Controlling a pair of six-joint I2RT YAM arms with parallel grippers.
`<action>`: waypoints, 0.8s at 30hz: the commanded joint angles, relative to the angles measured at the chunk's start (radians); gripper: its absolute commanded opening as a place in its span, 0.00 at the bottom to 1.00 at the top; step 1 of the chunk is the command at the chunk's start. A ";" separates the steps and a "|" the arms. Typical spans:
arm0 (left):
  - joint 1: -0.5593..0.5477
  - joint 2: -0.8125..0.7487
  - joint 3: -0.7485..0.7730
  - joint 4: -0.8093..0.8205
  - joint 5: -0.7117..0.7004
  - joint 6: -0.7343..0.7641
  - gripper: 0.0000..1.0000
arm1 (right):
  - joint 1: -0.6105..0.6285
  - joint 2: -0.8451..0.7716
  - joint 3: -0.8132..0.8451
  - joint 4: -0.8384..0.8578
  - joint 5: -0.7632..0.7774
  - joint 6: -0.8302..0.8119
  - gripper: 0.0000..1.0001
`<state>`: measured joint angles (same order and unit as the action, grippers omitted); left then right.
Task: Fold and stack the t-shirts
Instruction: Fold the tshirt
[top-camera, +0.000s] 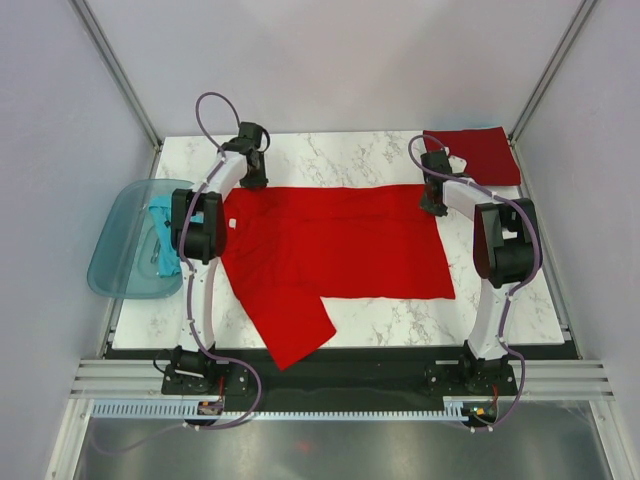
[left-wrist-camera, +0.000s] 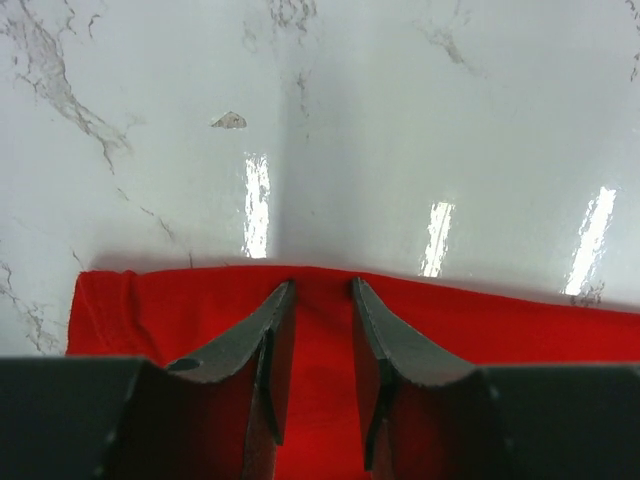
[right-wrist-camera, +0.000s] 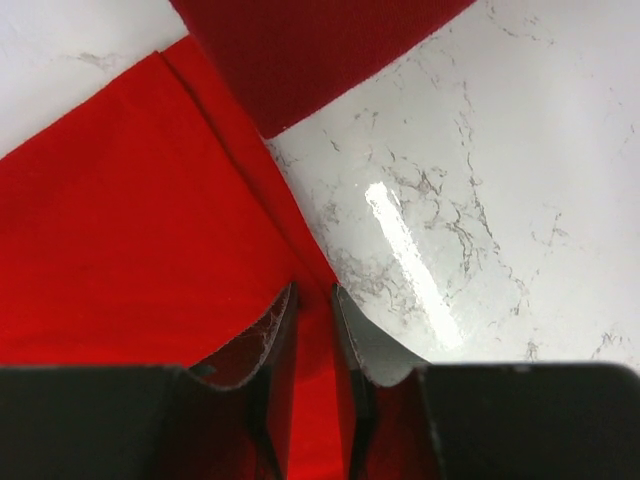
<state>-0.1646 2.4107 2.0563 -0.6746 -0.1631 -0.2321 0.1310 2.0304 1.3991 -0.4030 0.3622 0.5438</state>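
Hem of the bright red t-shirt (top-camera: 340, 245) lies between the part-open fingers of my right gripper (right-wrist-camera: 314, 289); my left gripper (left-wrist-camera: 322, 284) straddles it, grip uncertain. I'd raise both corners together, keeping that edge taut.

Red shirts on white marble, blue tub at the side.
Bright red t-shirt (top-camera: 340, 240) is plain, no print. The crimson t-shirt (top-camera: 480, 152) is a darker red, also plain. Teal t-shirt (top-camera: 160, 215) is a plain blue-green. Tub (top-camera: 115, 262) see-through pale blue. Table (top-camera: 330, 155) glossy white marble with thin grey veins. Left arm (top-camera: 200, 285) and right arm (top-camera: 490, 305) white with black joints, cable (top-camera: 197, 115) pale purple. Left gripper (left-wrist-camera: 322, 282) and right gripper (right-wrist-camera: 314, 287) dark grey.
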 joint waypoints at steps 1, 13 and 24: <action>0.010 0.021 0.036 -0.025 -0.024 -0.016 0.37 | -0.001 0.005 0.012 0.004 0.026 -0.027 0.27; 0.007 -0.107 0.104 -0.022 0.146 -0.052 0.31 | 0.016 -0.079 0.072 -0.007 -0.098 -0.013 0.25; 0.004 -0.027 0.016 -0.026 0.203 -0.098 0.20 | 0.048 -0.078 -0.020 0.030 -0.100 0.015 0.22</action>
<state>-0.1638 2.3749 2.0815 -0.7071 0.0116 -0.3016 0.1829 1.9732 1.3952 -0.3965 0.2447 0.5503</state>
